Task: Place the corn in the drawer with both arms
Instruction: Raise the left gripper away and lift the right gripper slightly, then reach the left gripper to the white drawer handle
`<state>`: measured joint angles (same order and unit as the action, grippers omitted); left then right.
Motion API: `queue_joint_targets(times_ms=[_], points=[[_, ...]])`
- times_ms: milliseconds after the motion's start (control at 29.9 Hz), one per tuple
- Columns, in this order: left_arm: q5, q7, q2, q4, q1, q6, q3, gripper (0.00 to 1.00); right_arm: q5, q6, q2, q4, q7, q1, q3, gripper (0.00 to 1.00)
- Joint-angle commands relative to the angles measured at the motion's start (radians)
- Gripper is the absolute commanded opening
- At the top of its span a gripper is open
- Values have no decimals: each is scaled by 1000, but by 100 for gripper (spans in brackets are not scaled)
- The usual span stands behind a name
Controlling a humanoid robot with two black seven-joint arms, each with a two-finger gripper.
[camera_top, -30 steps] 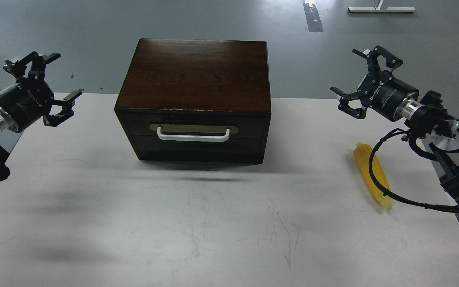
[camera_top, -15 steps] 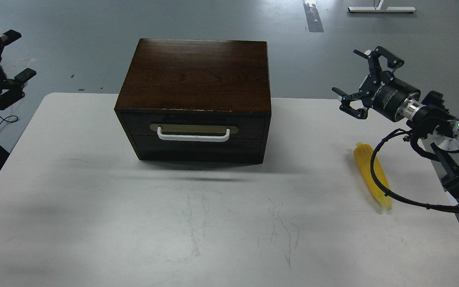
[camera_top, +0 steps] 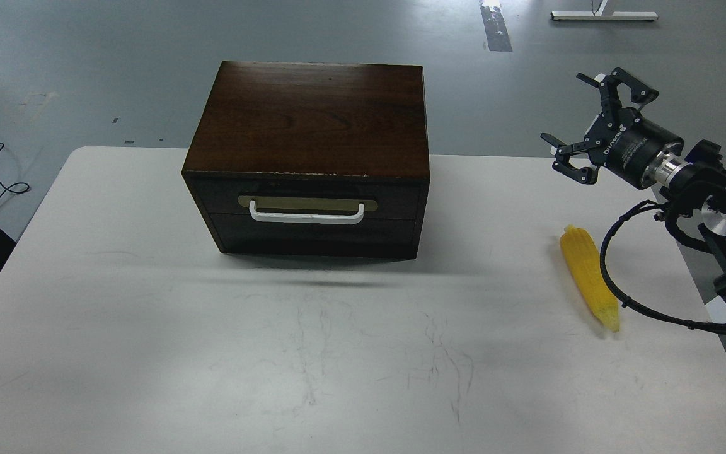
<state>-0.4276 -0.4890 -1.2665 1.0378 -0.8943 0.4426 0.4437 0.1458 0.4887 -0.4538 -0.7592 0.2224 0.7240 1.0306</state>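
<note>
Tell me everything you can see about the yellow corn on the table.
The corn is one bright yellow cob with ridged kernel rows, tapering to a point at its near end. It lies flat on the white table, near the right edge, to the right of the wooden box. A black cable passes along its right edge. Nothing grips it; the right pincer hangs open above and beyond it.

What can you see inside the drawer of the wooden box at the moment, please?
Nothing: the drawer is shut, hiding its inside. The corn lies on the table, right of the box.
</note>
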Motion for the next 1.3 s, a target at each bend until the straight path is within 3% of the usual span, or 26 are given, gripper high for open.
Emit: queue_joint_targets(times_ms=[0,67,134,435,769,970,1271], points=[[-291,0,6,92,-78,-174,0,99,0,0,-17,0,0,0,2,100],[-475,0,7,176,-100,-323,-5,99,0,0,-26,0,0,-5,0,100],[-586,0,1,275,-104,-405,-11,99,0,0,-26,0,-2,-8,2,100],[-822,0,48,525,-206,-406,-8,98,0,0,-28,3,-17,-14,3,100],[-1459,0,199,561,-198,-446,-45,98,0,0,-32,3,-18,-25,3,100],[-1727,0,236,564,-207,-585,-204,98,0,0,-32,3,-18,-26,2,100],[-1754,0,302,550,-196,-598,-324,98,0,0,-31,3,-18,-26,3,100]])
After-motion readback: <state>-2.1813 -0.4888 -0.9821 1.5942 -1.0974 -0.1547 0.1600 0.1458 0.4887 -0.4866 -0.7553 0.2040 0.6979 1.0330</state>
